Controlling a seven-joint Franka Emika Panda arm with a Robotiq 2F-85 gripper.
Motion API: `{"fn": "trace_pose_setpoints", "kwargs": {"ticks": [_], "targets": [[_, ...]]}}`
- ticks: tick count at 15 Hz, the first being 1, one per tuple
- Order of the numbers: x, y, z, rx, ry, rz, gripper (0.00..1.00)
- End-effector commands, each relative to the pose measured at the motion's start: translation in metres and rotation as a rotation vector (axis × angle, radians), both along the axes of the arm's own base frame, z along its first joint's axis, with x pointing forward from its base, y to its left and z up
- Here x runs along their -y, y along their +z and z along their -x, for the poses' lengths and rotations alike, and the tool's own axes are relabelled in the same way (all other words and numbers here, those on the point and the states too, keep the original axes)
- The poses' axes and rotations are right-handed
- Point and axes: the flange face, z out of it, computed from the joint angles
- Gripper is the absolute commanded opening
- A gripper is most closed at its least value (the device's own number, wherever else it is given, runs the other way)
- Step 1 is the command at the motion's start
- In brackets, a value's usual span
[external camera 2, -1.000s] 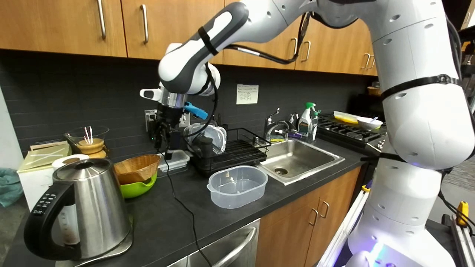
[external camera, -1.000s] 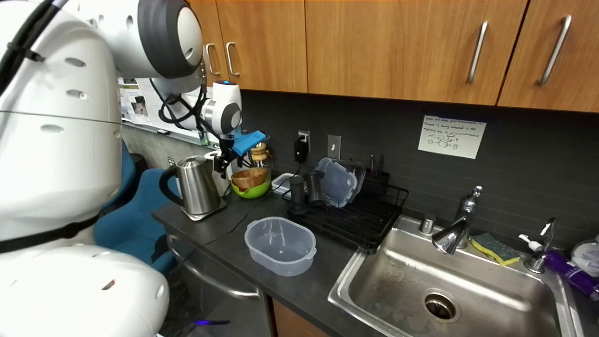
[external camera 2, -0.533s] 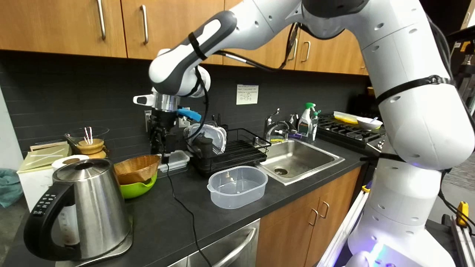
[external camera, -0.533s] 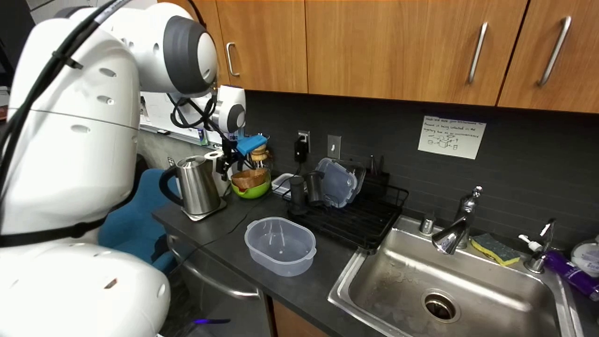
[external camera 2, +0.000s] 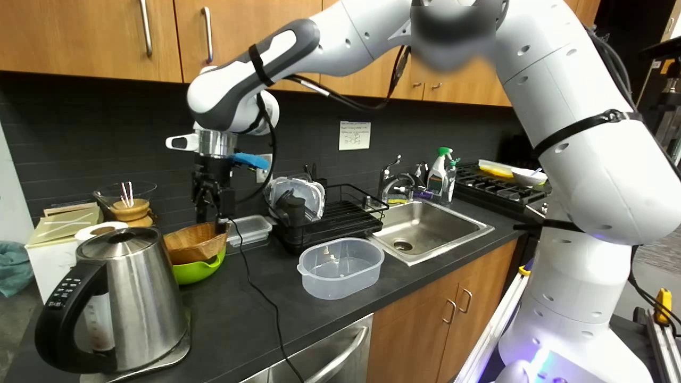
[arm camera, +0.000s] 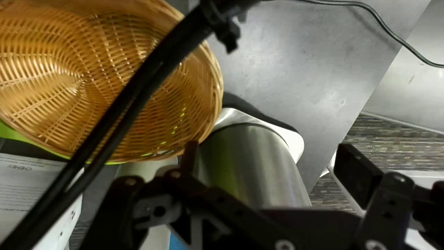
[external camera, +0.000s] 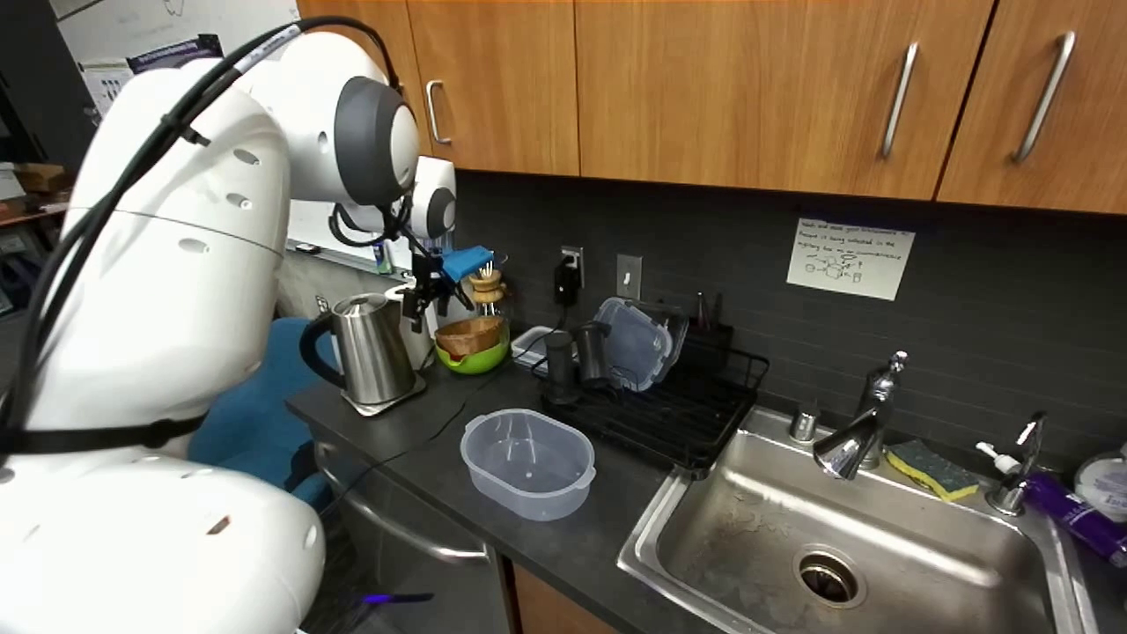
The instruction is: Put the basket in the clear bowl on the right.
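Dark grey countertop (external camera 2: 229, 330) shows in both exterior views, stainless steel sink (external camera 2: 431, 229) set into it. My long white robot arm (external camera 2: 601, 165) with grey joint covers rises at the right in an exterior view and reaches over the counter toward that view's left. Pose: forearm (external camera 2: 330, 48) slopes down, wrist (external camera 2: 215, 143) hangs close to vertical. One joint at the top of that view is blurred.

Black wire dish rack (external camera: 678, 414) is just beside the sink. Tall brushed-steel kettle (external camera 2: 146, 303) with a black handle stands on its base plate.

Wide clear plastic bowl (external camera 2: 340, 284), oblong with a pale rim, stands on the counter just beside the rack. Bright green bowl (external camera: 482, 361) is well apart from that, near the kettle. Small tan-brown woven wicker basket (arm camera: 79, 80) sits in the green bowl.

Black two-finger gripper (arm camera: 270, 161): points down, jaws spread wide, unloaded, right by the basket. One fingertip overlaps the basket's rim in the wrist view; touching or just above it, I can't say. The other finger is well apart from the basket; kettle body shows between the two.

Bright blue piece (external camera: 467, 262) sticks out at the gripper's side. Black cables (arm camera: 180, 41) cross in front of the basket in the wrist view. Thin black cord (external camera 2: 276, 311) lies on the counter.
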Motion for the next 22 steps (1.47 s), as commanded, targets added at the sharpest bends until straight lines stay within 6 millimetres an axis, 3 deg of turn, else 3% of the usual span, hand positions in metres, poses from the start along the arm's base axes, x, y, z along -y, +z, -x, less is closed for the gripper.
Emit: {"fn": "trace_pose_setpoints", "kwargs": {"ticks": [1,9,22], "targets": [[0.004,-0.001,-0.01,-0.008,0.02,-0.005,1.0],[0.036,-0.036,-0.017,-0.074,-0.037,-0.039,1.0],[0.047,-0.048,-0.024,-0.041,0.045,-0.046,1.0]]}}
